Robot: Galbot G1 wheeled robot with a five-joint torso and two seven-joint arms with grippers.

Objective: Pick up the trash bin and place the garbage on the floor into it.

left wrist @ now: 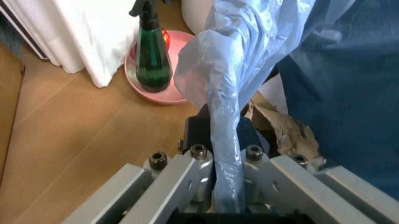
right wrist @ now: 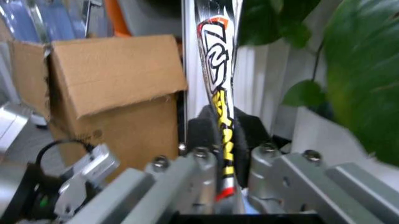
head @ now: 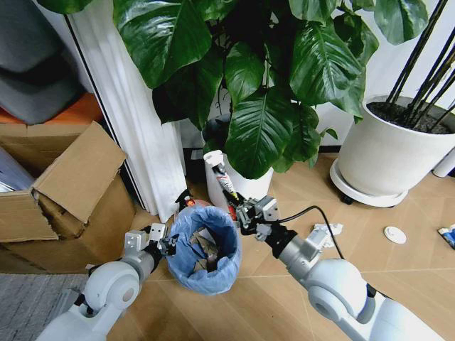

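Currently the trash bin (head: 206,250) sits low in the head view, between the two arms, its crinkled light-blue bag (head: 186,229) folded over the rim. Brown crumpled scraps (head: 205,250) lie inside it.

Left gripper (head: 169,245): at the bin's left rim. In the left wrist view its fingers (left wrist: 197,163) are closed on a pinched fold of the blue bag, which runs straight down between them.

Right gripper (head: 240,211): just above the bin's right rim. Its fingers (right wrist: 201,164) are clamped on a flattened wrapper (head: 226,185) printed in white, red, black and yellow, held upright so it sticks up past the fingertips. In the right wrist view the wrapper is slightly blurred.

Floor, to the robot's right: a crumpled white paper (head: 327,231) near the right forearm, a white round disc (head: 394,234) farther out, and a bit of blue-white packaging (head: 448,235) at the frame edge. All three are well apart from the bin.

Surroundings: a green spray bottle (left wrist: 153,56) stands on a pink dish (left wrist: 142,84) just behind the bin; a white curtain (head: 135,121) hangs beside it. An open cardboard box (head: 67,192) is on the left. A leafy plant (head: 263,78) in a small white pot (head: 245,183) stands behind the bin, and a large white plant pot (head: 391,156) at far right.
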